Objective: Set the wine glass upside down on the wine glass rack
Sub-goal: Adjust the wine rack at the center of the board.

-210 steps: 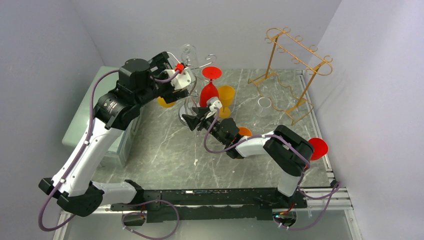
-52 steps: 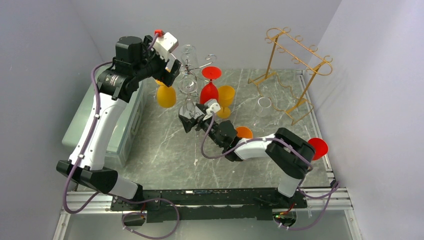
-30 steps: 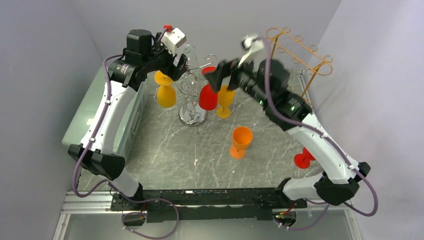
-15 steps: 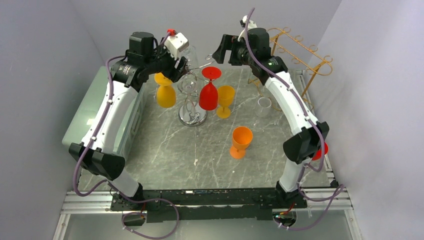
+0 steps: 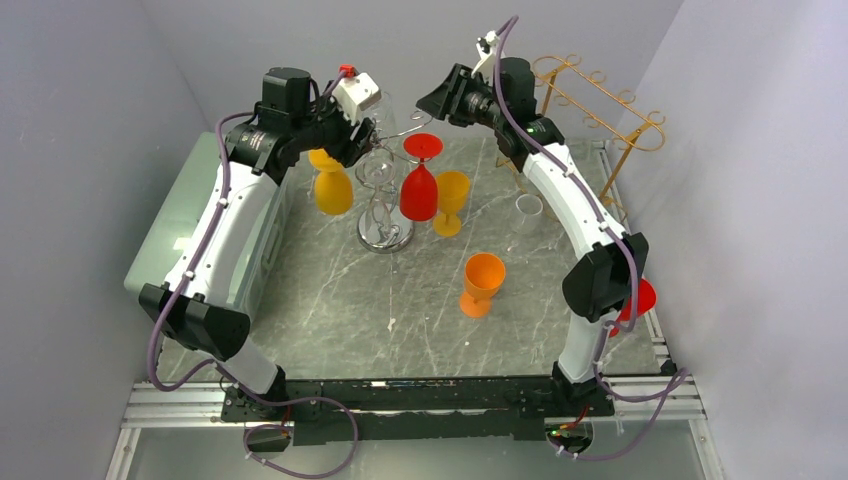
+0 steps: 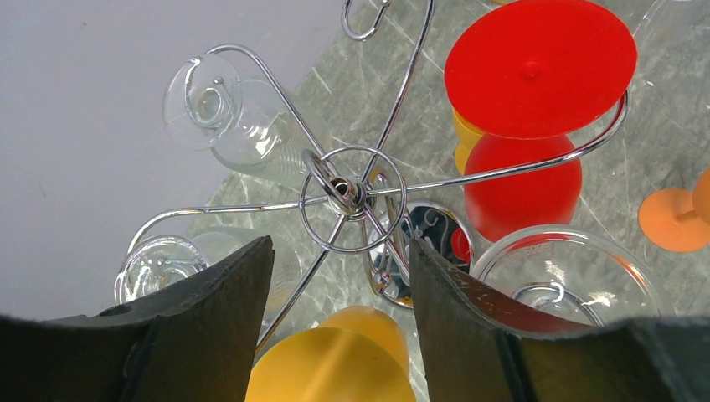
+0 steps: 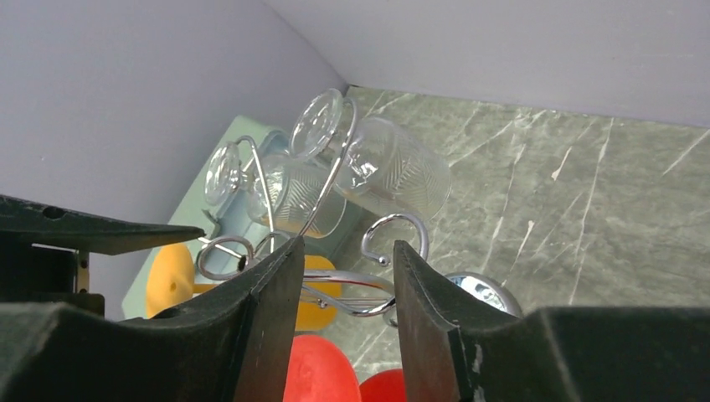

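Note:
The chrome wine glass rack (image 5: pixel 385 232) stands at the back middle of the table. On its arms hang, upside down, a red glass (image 5: pixel 419 190), an orange-yellow glass (image 5: pixel 331 190) and clear glasses (image 6: pixel 251 138). My left gripper (image 5: pixel 362 132) is open and empty just above the rack's hub (image 6: pixel 352 189), with the orange-yellow foot (image 6: pixel 335 368) between its fingers in the left wrist view. My right gripper (image 5: pixel 438 100) is open and empty, high at the right side of the rack, facing a free hook (image 7: pixel 393 236) and two hanging clear glasses (image 7: pixel 393 172).
An orange goblet (image 5: pixel 483 283) and a yellow glass (image 5: pixel 452 198) stand upright on the marble table (image 5: pixel 330 300). A clear glass (image 5: pixel 527 210) stands by the gold rack (image 5: pixel 590 120) at the back right. A red glass (image 5: pixel 642 296) shows behind the right arm. A pale green box (image 5: pixel 175 225) lies left.
My right arm has lifted from low by the rack's base and swung up to the right side of the rack. My left gripper has come lower, over the rack's top. Both grippers stay empty.

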Controlling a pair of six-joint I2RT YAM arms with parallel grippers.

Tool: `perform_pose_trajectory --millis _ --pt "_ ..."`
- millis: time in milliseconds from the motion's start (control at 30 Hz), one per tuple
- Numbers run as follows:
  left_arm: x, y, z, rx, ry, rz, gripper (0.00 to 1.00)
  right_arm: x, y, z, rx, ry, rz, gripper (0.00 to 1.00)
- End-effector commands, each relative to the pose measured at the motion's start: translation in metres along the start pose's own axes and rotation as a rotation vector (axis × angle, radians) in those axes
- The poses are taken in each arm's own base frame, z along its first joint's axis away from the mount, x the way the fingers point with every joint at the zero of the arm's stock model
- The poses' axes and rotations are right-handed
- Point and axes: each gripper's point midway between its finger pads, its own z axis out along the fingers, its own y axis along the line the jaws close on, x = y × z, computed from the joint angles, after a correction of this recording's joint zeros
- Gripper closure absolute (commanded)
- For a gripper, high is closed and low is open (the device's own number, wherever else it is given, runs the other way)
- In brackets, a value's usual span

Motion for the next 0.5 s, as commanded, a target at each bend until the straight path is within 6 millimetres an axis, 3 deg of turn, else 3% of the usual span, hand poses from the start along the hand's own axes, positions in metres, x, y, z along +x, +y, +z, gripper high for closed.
perform_pose_trajectory --millis 0,167,467 --pt "-0.023 0.006 -0.008 -0.016 -0.071 0.043 0.35 0.000 -0.002 0.011 -0.034 -0.002 0.031 0.55" --pt "-0.021 0.005 -0.005 -0.007 -0.063 0.040 0.35 -0.001 -0.013 0.009 0.022 -0.015 0.000 0.56" --pt "-0.018 0.004 -0.005 -0.006 -0.059 0.039 0.36 -0.027 -0.004 -0.010 0.050 -0.124 -0.078 0.52"
